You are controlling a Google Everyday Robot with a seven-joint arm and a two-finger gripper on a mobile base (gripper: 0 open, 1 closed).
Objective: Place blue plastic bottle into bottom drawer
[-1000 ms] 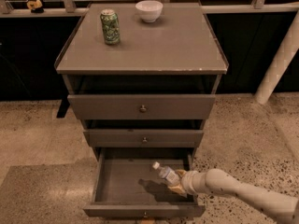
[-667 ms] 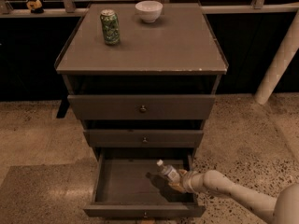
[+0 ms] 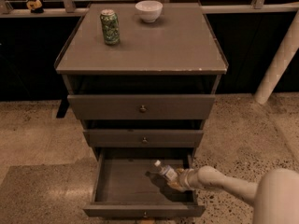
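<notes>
1. While the bottom drawer (image 3: pixel 99 183) stands pulled well out of the grey table (image 3: pixel 187 55), the robot's white arm (image 3: pixel 224 185) reaches in from the lower right, crossing over the drawer's right side wall.
2. The claw (image 3: pixel 176 181) is inside the open drawer, close to its right wall, and it is clamped around the lower end of the blue plastic bottle (image 3: pixel 166 171).
3. The bottle is tilted, its white cap pointing up and to the left, toward the back of the drawer. It sits over the right half of the drawer floor, with a dark shadow just beneath it. From here I cannot tell whether it touches the floor.
4. Above, the middle drawer (image 3: pixel 117 138) and the top drawer (image 3: pixel 107 107) each show a flat grey front with a small round knob at the centre.
5. On the table's top, a green soda can (image 3: pixel 110 27) stands upright on the left, about midway front to back, and a white bowl (image 3: pixel 148 10) sits at the back edge, well apart from the can.
6. The floor (image 3: pixel 42 139) is speckled stone, and a white post (image 3: pixel 280 59) leans up at the far right.
</notes>
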